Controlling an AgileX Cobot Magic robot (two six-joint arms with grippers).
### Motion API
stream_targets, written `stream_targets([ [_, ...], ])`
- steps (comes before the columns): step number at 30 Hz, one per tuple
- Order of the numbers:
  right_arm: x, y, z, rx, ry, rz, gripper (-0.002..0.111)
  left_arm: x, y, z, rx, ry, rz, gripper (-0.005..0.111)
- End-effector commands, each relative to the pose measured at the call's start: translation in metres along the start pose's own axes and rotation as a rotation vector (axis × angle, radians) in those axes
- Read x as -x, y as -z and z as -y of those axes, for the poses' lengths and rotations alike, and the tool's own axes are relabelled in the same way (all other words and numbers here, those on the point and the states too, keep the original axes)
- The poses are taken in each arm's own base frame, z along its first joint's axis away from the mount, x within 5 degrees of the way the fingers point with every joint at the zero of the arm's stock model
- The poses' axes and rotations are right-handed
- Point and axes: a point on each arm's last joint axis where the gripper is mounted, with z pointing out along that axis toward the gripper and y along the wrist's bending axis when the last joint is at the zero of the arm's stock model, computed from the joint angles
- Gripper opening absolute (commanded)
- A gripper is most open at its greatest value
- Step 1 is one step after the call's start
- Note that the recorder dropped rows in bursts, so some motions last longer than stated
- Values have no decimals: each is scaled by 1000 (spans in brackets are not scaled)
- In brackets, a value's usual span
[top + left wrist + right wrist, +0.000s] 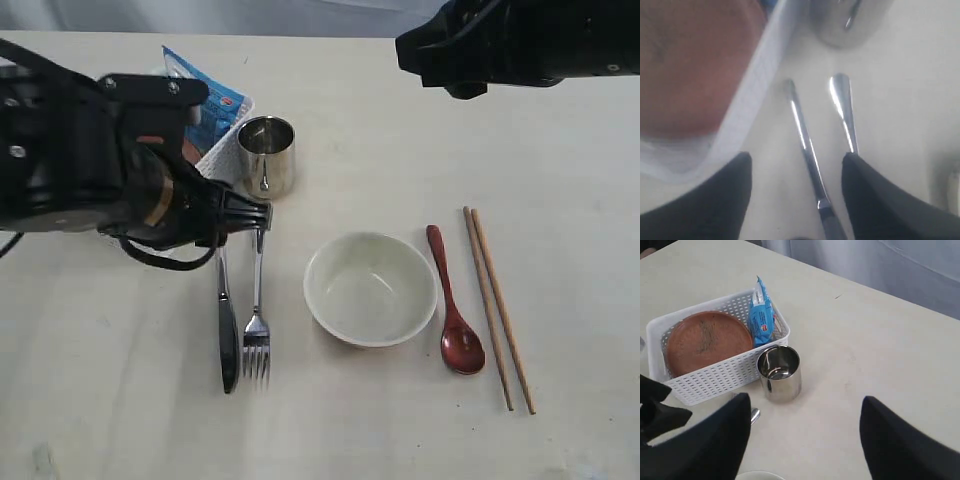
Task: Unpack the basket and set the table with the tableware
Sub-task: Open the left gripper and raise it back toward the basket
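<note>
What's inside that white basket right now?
A reddish-brown plate lies in the basket, with a blue snack packet standing on edge beside it. Anything beneath the plate is covered.

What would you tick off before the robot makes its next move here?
1. Fork and knife lying flat on the table: ok.
2. Left fingers spread open: ok.
3. Left fingers clear of the fork handle: ok.
4. Right fingers open, holding nothing: ok.
5. Plate taken out of the basket: not ok, it lies inside.
</note>
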Motion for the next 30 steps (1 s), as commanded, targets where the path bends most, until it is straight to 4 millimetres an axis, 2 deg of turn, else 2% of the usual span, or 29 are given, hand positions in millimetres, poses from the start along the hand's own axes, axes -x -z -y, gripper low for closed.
stream_targets([
  [1,1,3,1,-6,-4,10,60,19,43,-13,-37,-57,181,52],
  [6,1,3,1,-6,-4,10,60,34,67,-24,6,-210,374,52],
  [8,1,3,1,-6,-2,10,60,40,69,-27,59,-241,411,52],
  [11,1,2,1,-6,1,9,60,55,67,-38,139,-195,418,53],
  [16,1,2,1,-7,21,8,60,85,49,-60,184,-183,392,66],
  [21,2,2,2,-16,34,22,60,117,21,-81,176,-169,279,66],
  [25,4,2,3,-29,42,37,60,133,-5,-82,142,-248,151,66],
  [30,4,2,3,-33,54,34,60,149,-30,-69,77,-345,49,66],
])
